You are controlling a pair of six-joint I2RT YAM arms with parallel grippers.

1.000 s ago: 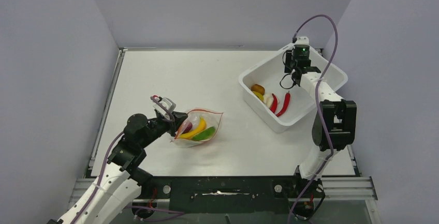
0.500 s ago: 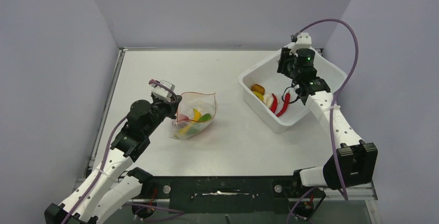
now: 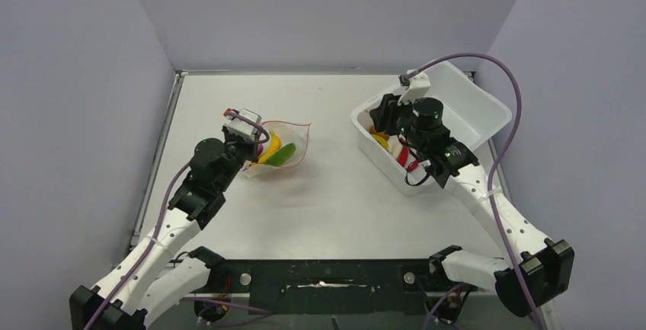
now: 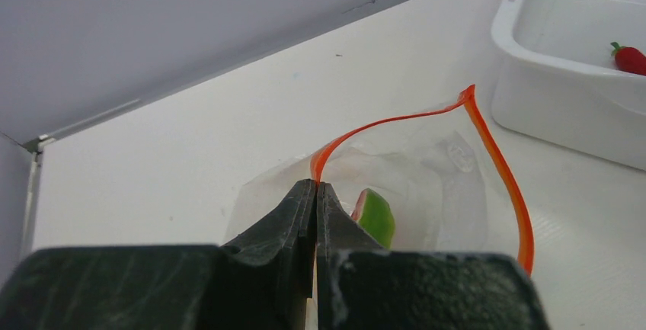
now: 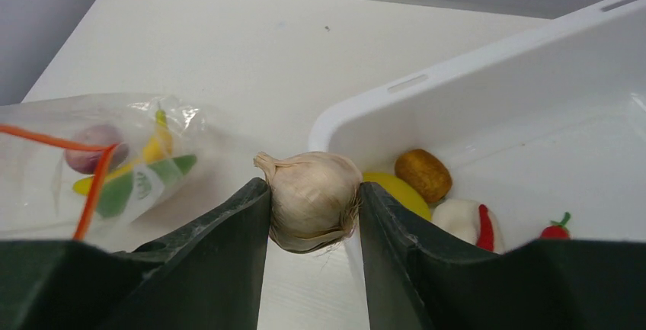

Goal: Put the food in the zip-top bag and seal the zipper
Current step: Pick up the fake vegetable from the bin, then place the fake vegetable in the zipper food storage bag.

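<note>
Right tool (image 5: 313, 187) grips a seemingly light, rounded white toy garlic bulb (image 5: 311, 202) mid-body; left tool (image 4: 315, 191) pinches the limp clear crinkly zip-top bag (image 4: 446, 193) by its rim.

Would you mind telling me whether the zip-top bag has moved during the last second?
Yes. The zip-top bag, pinched by the left end effector, has shifted toward the far table edge.

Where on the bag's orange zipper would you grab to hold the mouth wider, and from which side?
I'd pinch the zipper at its raised corner, opposite the left claw's hold, coming down from the bin side. There the strip stands up free, likely stiffer than the bag film.
</note>
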